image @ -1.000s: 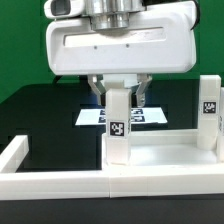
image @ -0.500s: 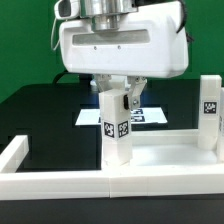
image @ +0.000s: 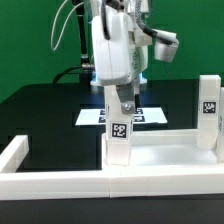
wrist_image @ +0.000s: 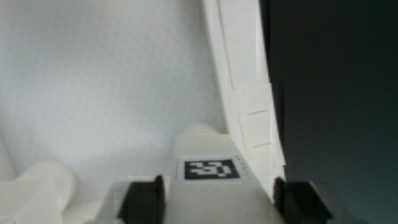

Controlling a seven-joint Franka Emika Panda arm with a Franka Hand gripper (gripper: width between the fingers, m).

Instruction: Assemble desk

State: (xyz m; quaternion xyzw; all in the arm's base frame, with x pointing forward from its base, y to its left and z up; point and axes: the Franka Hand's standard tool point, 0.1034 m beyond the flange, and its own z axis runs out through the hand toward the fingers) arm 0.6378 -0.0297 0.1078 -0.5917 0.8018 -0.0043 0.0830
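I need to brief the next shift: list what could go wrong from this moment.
1. The gripper holds only the top of the upright leg; if it twists further, the leg may slip or cross-thread in its corner of the tabletop.
2. The wrist view shows the leg from one side only, so misalignment could go unnoticed.

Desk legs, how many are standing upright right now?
3. One leg stands at the tabletop panel's corner on the exterior view's left, under the gripper; two more legs stand at the right, one cut off by the edge. Others may be hidden.
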